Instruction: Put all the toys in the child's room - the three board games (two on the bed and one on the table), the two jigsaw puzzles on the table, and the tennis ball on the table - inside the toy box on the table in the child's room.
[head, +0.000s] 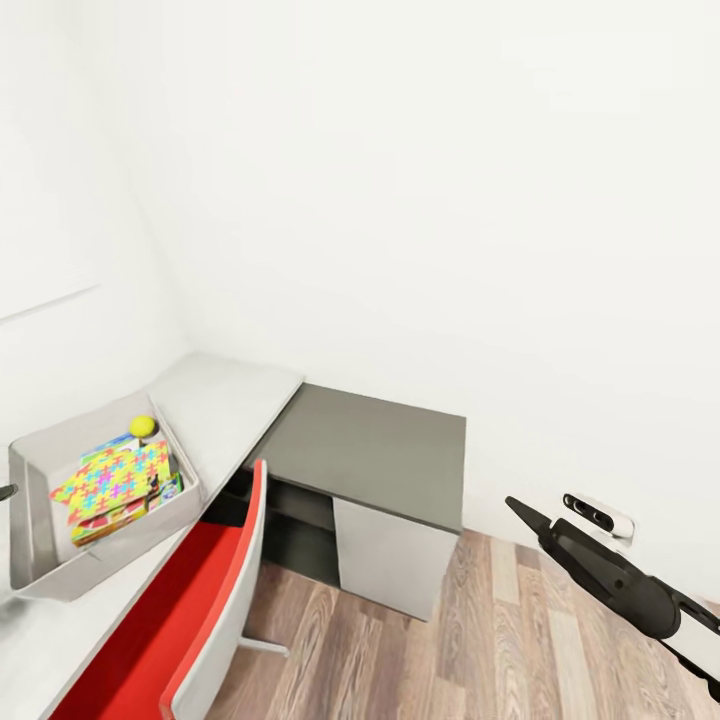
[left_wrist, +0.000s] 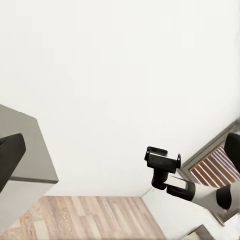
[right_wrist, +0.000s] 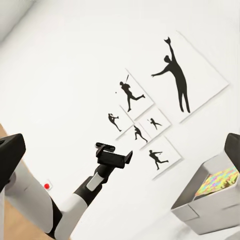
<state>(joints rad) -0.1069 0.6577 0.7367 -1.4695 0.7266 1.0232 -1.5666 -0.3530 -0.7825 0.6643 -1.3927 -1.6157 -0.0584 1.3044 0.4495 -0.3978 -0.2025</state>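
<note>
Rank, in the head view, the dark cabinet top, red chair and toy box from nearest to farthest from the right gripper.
1. Dark cabinet top, just left of the right gripper.
2. Red chair, further left, lower.
3. Toy box, far left on the table.

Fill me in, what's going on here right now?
Nothing is being handled at this moment. The toy box sits on the pale table, already holding a jigsaw puzzle, a tennis ball and some flat items underneath. The right gripper hangs over the wood floor beside the dark desk, with open jaws and nothing between them. A red chair is pushed against the table.
</note>
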